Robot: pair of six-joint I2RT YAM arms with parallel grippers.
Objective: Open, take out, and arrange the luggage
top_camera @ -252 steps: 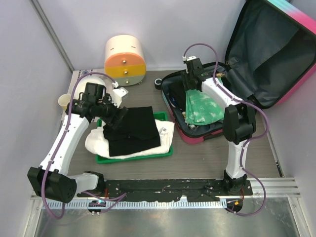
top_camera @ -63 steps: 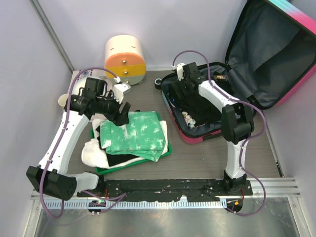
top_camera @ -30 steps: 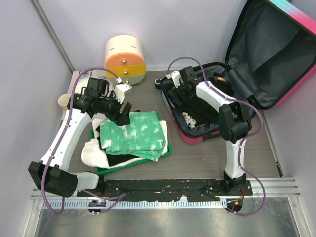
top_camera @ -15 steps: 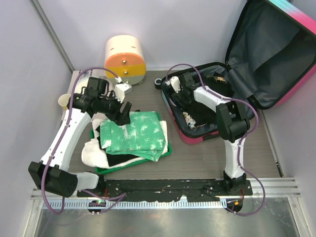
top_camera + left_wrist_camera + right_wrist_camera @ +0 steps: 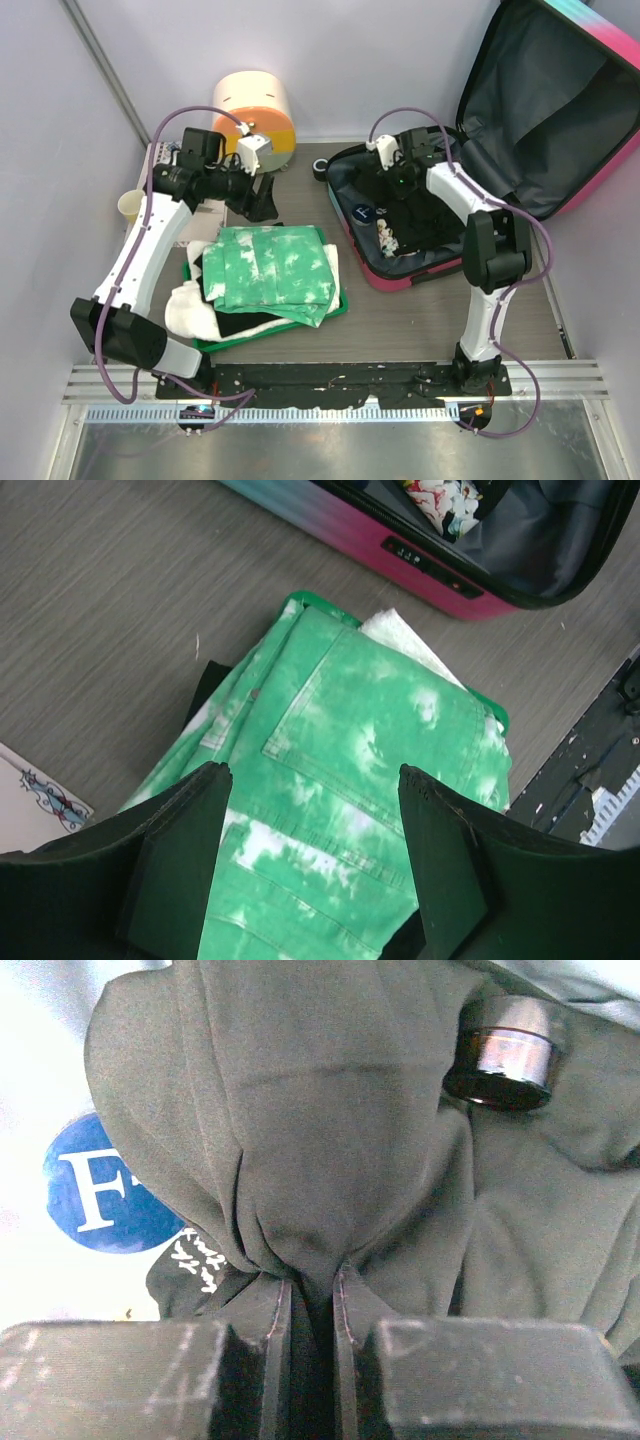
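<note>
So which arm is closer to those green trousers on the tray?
Left. Its open jaws hover just beyond the green trousers; the right jaws are inside the luggage, pinching dark cloth.

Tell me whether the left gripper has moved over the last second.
Yes. The left gripper has moved back from the green tray, toward the round drawer box at the table's far edge.

Green-and-white mottled jeans (image 5: pixel 370 740), pink-and-turquoise luggage (image 5: pixel 330 520), and a dark, perhaps charcoal, garment (image 5: pixel 300 1130).
</note>
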